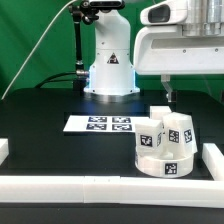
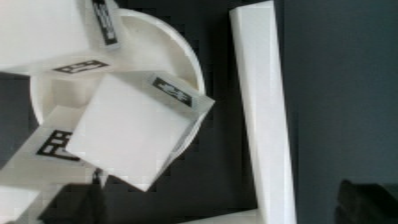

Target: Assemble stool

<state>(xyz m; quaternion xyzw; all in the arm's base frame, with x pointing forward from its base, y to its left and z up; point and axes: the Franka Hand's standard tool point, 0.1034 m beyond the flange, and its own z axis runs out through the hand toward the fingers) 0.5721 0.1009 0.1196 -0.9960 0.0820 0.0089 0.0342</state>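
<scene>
A green backdrop hangs behind a black table, which is edged along the front and the sides by long white border bars. Only the exterior view takes in the whole scene: the arm's white base stands at the back of the table, and just in front of it the marker board lies flat with two rows of black-and-white tags. Towards the exterior view's right, near the front bar, sits the stool's round seat, with tags on its side wall. Three blocky legs stand on the seat, close together, each carrying a tag.

The gripper hangs just above the legs; its fingers appear thin and dark there, and whether they touch a leg cannot be told. The upper part of the arm is cut off by the frame.

The wrist view looks down close on the legs and the curved seat rim, with one border bar beside them on the black surface. Dark, blurred shapes at the frame's edge may be the fingers; how far apart they stand cannot be judged.

The tags show patterns only, with no readable writing.
</scene>
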